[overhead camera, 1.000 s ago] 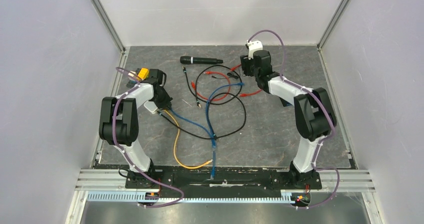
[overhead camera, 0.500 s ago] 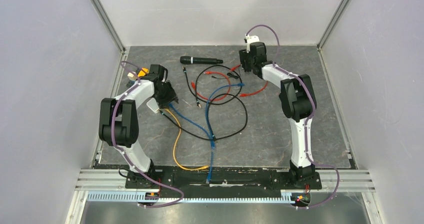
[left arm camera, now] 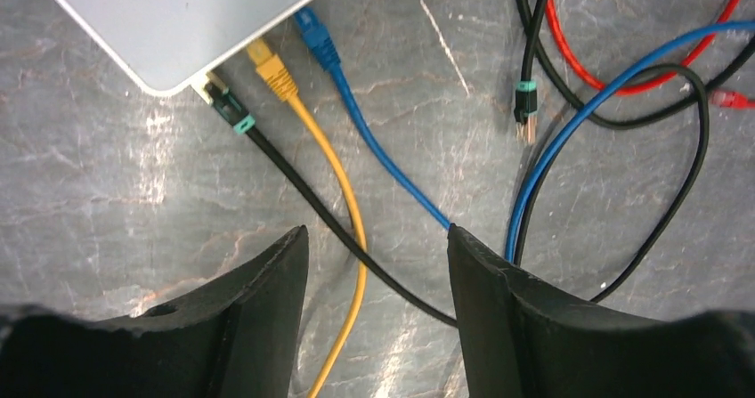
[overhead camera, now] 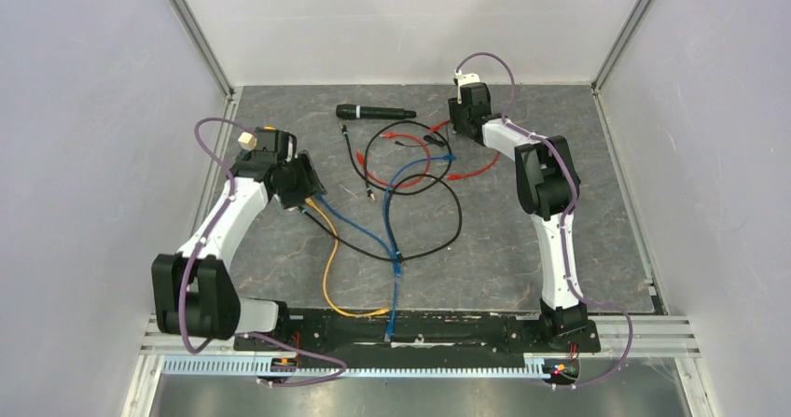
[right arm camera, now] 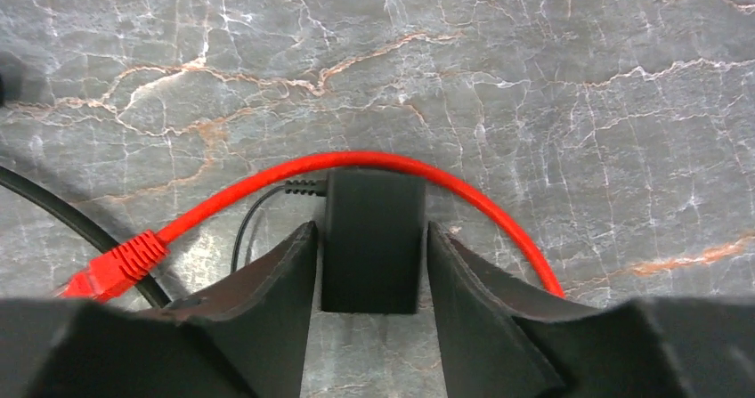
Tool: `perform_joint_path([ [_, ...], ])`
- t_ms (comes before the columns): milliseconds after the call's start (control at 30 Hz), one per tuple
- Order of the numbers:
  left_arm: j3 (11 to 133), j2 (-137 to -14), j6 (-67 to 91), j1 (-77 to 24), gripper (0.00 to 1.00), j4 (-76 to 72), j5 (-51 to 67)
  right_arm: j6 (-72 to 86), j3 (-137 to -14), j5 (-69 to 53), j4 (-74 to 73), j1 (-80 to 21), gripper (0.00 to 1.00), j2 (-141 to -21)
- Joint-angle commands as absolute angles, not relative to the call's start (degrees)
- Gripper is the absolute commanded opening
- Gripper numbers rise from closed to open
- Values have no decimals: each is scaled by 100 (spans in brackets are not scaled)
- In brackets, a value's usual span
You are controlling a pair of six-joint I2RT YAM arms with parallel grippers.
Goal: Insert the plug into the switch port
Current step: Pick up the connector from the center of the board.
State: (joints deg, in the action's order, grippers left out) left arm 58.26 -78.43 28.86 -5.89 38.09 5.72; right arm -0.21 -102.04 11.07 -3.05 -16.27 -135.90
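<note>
From where I stood, the left gripper [left arm camera: 376, 238] hung over the grey marbled bench [left arm camera: 107, 202] with its jaws spread wide and nothing held in them. Only a black cable [left arm camera: 356, 247] and a yellow cable [left arm camera: 352, 238] ran across the stone beneath the gap. Ahead of those jaws and off to their left lay the small flat pale grey-white rounded box [left arm camera: 178, 15]. Three plugs met its long edge side by side: a black plug with a teal collar [left arm camera: 227, 109] nearest the corner, a yellow plug [left arm camera: 271, 69] beside it, and a blue plug [left arm camera: 318, 37] furthest along. I could not tell how deep any of them sat in its socket. Ahead and to the right of the jaws a loose black plug with a teal band and gold tip [left arm camera: 525, 109] lay apart from the box, near a loop of red cable [left arm camera: 623, 82]. At the far side of the bench the right gripper [right arm camera: 371, 229] stood with its jaws straddling a small black rectangular block [right arm camera: 369, 264]. Whether they pinched it I could not tell. A red cable [right arm camera: 374, 159] arched just ahead of the block, and its red plug [right arm camera: 120, 260] lay to the left.
</note>
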Motion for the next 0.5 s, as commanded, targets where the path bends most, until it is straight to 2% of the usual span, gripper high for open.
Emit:
perform_joint_path([
  [0, 5499, -7209, 2563, -617, 65, 3986, 640, 186, -10391, 1212, -295, -1618, 38, -13624],
  [100, 5357, -6946, 2468, -613, 68, 4023, 382, 97, -10257, 978, -228, -1617, 23, -13314],
  [167, 5331, -6887, 2340, -608, 70, 4042, 276, 49, -10104, 926, -238, -1620, 18, -12897],
  [333, 5323, -6753, 2016, -615, 70, 4189, 20, -409, -9587, 1083, -536, -1618, 16, -11481],
  [467, 5075, -6578, 2109, -615, 70, 3869, 398, -651, -9149, 787, -737, -1616, 15, -10488],
])
